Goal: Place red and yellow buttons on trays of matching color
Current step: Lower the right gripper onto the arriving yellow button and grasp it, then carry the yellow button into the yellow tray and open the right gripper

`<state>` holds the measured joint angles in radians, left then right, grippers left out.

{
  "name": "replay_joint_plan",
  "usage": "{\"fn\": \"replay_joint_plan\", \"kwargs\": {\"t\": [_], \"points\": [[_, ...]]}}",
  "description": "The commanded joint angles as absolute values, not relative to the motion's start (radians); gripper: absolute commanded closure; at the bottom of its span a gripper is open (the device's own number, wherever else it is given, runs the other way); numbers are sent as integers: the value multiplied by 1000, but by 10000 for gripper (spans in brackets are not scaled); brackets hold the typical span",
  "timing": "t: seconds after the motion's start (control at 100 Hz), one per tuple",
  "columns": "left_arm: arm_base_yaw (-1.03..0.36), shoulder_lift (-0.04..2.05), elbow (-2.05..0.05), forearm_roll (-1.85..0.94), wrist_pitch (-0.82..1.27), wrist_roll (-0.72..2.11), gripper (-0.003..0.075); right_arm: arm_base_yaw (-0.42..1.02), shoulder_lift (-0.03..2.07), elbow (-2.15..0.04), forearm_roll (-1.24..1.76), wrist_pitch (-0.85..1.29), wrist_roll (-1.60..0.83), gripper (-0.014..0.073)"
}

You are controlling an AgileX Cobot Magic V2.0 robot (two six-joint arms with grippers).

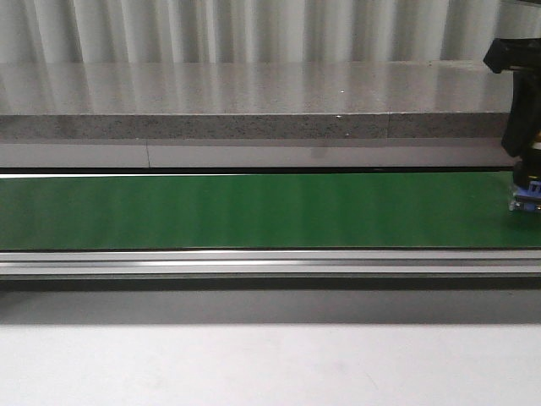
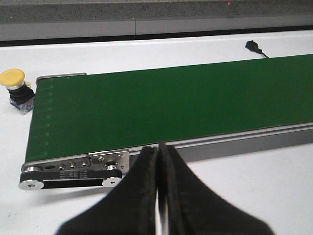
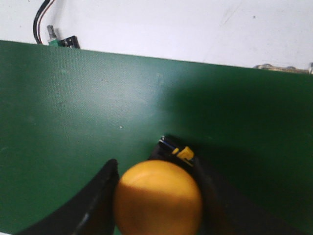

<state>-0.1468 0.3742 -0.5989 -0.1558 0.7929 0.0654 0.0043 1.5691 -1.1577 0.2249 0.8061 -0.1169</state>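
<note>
In the right wrist view, a yellow button (image 3: 159, 198) with a domed cap sits between the black fingers (image 3: 100, 196) of my right gripper (image 3: 159, 193), just above the green conveyor belt (image 3: 98, 107). The front view shows that gripper (image 1: 524, 199) at the belt's far right end, with the button's blue base (image 1: 527, 201) low over the belt (image 1: 254, 210). A second yellow button (image 2: 13, 78) on a black and blue base stands on the white table beyond the belt's left end. My left gripper (image 2: 158, 149) is shut and empty high above the table. No red button or tray is in view.
An aluminium rail (image 1: 254, 262) runs along the belt's front edge, and a grey stone ledge (image 1: 254, 101) lies behind the belt. The belt's end roller bracket (image 2: 73, 171) is well away from my left gripper. A small black sensor with a cable (image 2: 253, 45) lies behind the belt.
</note>
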Motion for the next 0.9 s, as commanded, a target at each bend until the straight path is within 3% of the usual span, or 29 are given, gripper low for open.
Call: {"fn": "replay_joint_plan", "kwargs": {"t": [0.0,0.09,0.49,0.89], "points": [[-154,380,-622,-169,722,68,740,4,1530,-1179,240,759,-127,464],[-154,380,-622,-169,722,68,740,3,1512,-1179,240,752,-116,515],[-154,380,-622,-169,722,68,740,-25,1361,-1176,72,766,80,516],[-154,380,-622,-169,722,68,740,-343,1329,-1175,38,785,129,516]]}}
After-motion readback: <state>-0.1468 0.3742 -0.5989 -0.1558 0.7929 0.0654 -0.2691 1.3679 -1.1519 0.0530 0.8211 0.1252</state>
